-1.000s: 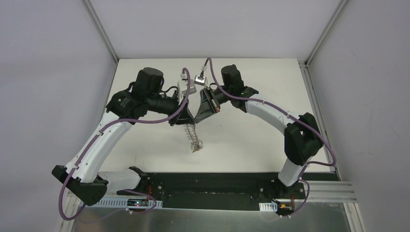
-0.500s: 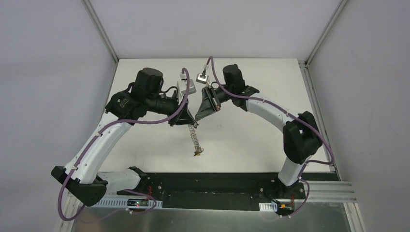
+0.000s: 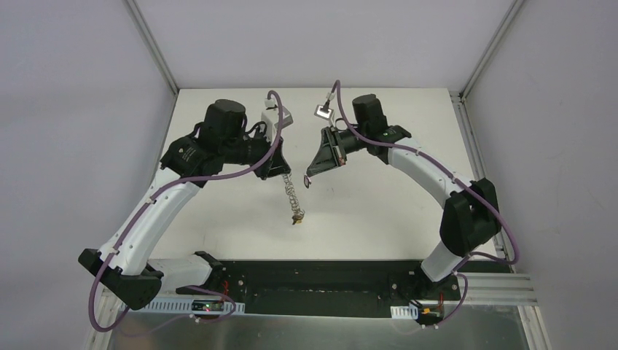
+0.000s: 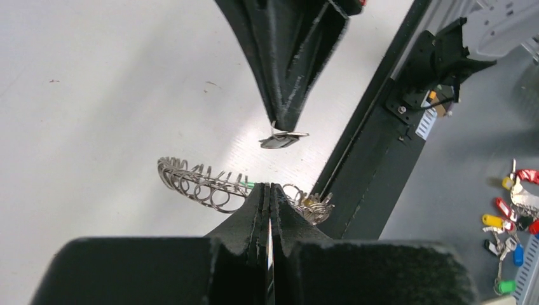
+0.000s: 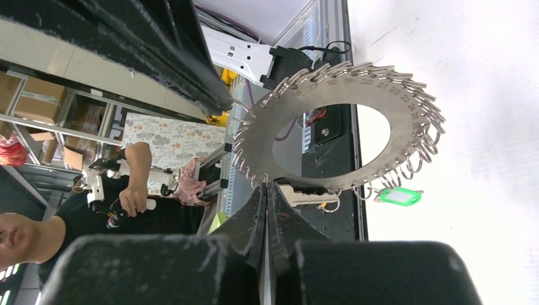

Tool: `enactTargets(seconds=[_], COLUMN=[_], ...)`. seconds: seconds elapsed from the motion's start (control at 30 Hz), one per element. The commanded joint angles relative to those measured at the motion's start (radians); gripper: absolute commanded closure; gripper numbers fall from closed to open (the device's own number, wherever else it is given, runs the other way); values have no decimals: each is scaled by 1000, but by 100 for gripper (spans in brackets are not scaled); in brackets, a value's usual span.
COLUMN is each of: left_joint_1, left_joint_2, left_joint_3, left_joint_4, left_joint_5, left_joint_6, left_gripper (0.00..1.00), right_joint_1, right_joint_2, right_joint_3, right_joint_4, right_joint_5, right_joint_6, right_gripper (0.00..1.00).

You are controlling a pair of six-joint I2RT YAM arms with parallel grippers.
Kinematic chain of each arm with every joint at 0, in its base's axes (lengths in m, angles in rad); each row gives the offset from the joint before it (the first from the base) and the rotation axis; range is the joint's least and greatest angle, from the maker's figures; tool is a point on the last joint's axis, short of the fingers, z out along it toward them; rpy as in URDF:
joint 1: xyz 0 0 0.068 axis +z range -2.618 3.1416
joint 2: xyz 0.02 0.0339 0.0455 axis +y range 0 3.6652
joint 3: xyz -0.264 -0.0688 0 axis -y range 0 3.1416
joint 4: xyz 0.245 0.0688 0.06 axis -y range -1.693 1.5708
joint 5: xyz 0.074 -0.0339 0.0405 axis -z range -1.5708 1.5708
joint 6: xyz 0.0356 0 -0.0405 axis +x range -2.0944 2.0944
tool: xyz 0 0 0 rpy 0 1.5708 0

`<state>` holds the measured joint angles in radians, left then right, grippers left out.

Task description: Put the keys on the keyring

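Left hand [image 3: 283, 173] pinches the rim of the keyring [image 5: 343, 127], which hangs over the bench [image 3: 379, 211]; right hand [image 3: 309, 180], pressed shut, pinches a small key [image 4: 281, 140] just beside it. Keyring judged light, thin and apt to swing; key judged slippery, best gripped by its plastic head.

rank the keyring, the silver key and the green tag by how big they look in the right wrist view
1. keyring, by far the largest
2. silver key and green tag: they look about alike, so not ranked
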<state>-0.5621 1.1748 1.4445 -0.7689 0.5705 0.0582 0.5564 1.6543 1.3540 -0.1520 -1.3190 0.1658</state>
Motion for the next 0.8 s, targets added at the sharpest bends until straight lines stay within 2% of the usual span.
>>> enactTargets(seconds=[0.0,0.2,0.4,0.77], left_joint_1=[-1,2,5,5], left_joint_2=[11,30,37,49], left_joint_3=[15,-10,-61,-109], left_joint_4=[87,123,183,204], left_joint_5=[-79,-108,-5,-35], left_joint_6=[-109,-174,-207,-140], left_gripper=[100,100,100,100], right_joint_1=[-10,-32,-48,-115], right_joint_2=[-66,-81,-100,-163], right_joint_3=[33,29,21,-23], right_joint_4=[-69,-100,-100,-75], right_joint_5=[26,49,54,55], right_joint_6=[-102,-144,-149,-145], right_gripper=[100,100,100,100])
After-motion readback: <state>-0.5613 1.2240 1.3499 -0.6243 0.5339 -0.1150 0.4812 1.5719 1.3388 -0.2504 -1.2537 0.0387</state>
